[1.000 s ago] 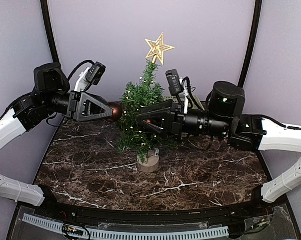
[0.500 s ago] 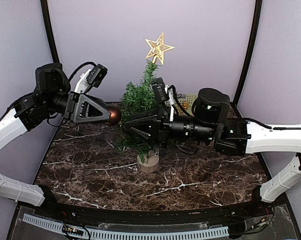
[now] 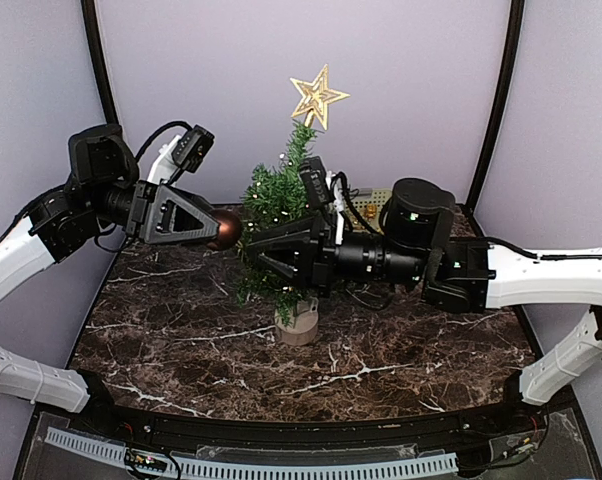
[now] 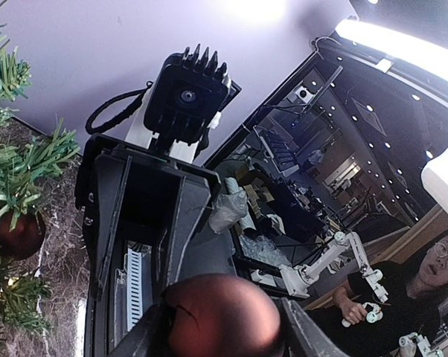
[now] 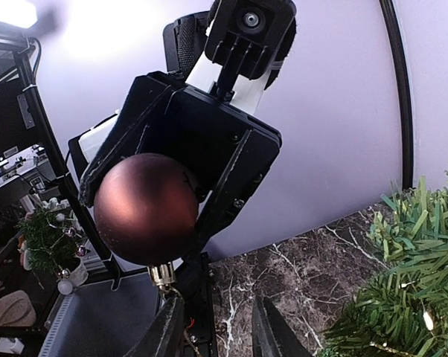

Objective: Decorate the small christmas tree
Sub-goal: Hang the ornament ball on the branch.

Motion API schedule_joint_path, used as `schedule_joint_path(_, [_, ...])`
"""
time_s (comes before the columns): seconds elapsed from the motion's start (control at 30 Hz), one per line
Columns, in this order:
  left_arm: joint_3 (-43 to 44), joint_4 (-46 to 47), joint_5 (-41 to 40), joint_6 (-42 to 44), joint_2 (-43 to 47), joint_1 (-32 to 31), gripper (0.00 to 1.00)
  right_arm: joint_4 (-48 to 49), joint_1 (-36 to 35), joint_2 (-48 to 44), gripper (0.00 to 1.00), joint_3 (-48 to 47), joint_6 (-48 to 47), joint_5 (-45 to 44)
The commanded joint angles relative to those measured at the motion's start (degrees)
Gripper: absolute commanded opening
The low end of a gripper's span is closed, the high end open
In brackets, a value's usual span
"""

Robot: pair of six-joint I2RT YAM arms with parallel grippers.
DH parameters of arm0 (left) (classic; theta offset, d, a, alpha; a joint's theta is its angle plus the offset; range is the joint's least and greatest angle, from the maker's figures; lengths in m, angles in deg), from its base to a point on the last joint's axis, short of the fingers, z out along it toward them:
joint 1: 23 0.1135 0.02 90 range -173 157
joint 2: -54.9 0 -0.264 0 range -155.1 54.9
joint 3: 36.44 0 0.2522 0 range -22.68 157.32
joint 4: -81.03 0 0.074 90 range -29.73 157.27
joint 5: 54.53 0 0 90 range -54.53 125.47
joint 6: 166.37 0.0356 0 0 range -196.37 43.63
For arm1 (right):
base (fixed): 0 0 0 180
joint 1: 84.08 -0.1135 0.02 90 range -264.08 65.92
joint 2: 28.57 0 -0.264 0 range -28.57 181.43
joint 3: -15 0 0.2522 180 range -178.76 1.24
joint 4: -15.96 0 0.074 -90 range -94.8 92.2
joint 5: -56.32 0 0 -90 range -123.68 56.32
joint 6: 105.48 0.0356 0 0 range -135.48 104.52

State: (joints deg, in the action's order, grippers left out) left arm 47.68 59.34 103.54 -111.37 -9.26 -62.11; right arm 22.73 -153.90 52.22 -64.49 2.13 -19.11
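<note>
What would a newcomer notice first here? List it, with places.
The gold cut-out star atop the small dark-green christmas tree, mid-table on the dark marble table, stands out first. Next comes the matte dark-red ball ornament clamped in the left gripper just left of the tree, with the open right gripper pointing at it from the other side.

Dark marbled surface [image 3: 181, 360]; plain lilac wall [image 3: 411, 90] at 12 o'clock. White slotted strip [image 3: 281, 468] at 6 o'clock.
</note>
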Motion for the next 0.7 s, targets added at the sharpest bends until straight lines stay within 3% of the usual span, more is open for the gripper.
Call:
schedule_joint_path(0.0, [1.0,2.1,1.4,-0.5,0.3,0.2,0.50,3.2,-0.6,0.8,0.31,0.2,-0.2,0.8])
schedule_joint_path(0.67, [0.9,2.6,1.6,-1.0,0.1,0.2,0.50,4.3,-0.7,2.3,0.28,-0.9,-1.2,2.4])
